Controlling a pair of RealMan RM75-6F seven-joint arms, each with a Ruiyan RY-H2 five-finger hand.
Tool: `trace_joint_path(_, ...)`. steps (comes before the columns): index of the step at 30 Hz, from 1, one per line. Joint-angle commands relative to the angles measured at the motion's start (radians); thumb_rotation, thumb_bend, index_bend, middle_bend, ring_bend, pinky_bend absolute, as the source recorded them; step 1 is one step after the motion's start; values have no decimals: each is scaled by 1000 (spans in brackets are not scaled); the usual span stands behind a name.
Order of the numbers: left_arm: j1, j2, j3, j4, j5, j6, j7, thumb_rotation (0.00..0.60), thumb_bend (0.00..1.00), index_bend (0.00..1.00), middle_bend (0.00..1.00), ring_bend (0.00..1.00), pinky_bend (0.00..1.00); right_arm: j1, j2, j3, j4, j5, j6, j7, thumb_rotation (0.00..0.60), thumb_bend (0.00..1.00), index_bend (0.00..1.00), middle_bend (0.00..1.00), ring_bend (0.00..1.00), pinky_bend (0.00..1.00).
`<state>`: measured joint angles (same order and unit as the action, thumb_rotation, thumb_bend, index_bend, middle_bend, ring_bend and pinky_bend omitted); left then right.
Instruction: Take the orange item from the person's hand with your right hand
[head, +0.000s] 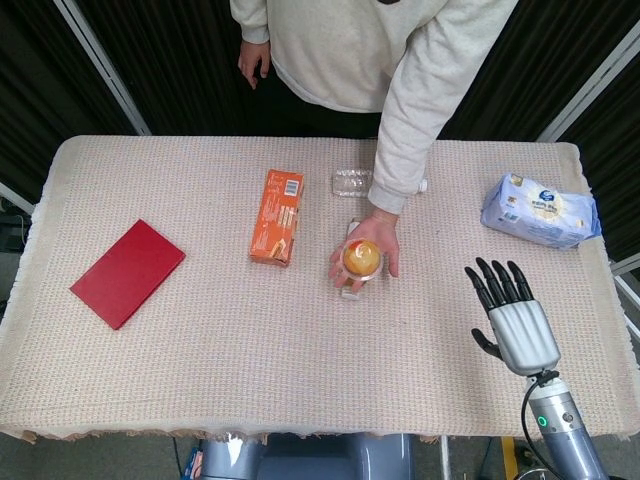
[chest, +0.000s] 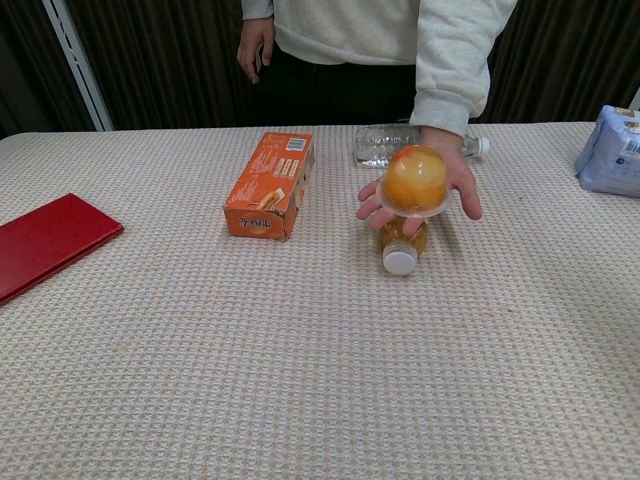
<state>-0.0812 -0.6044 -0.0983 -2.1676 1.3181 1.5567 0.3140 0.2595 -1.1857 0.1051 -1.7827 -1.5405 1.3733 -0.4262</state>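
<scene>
The orange item is a round orange fruit cup (head: 361, 258) (chest: 414, 181) with a clear rim, resting on the person's open palm (head: 372, 240) (chest: 452, 185) above the middle of the table. My right hand (head: 512, 316) hovers at the table's right front, fingers spread and pointing away from me, holding nothing, well to the right of the cup. The chest view does not show it. My left hand appears in neither view.
An amber bottle (chest: 401, 244) with a white cap lies under the person's hand. An orange box (head: 277, 215) lies left of it, a clear bottle (head: 352, 183) behind, a red book (head: 127, 272) far left, a blue-white packet (head: 541, 210) at the back right.
</scene>
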Motion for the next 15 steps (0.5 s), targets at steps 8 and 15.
trace_joint_path(8,0,0,0,-2,-1,1,1,600,152,0,0,0,0,238,-47,193,-173,385,-247,-249,600,155,163,98,25,161)
trace_joint_path(15,-3,3,-1,3,-4,-8,-13,600,152,0,0,0,0,398,-175,267,-134,654,-248,-419,600,155,203,150,75,200)
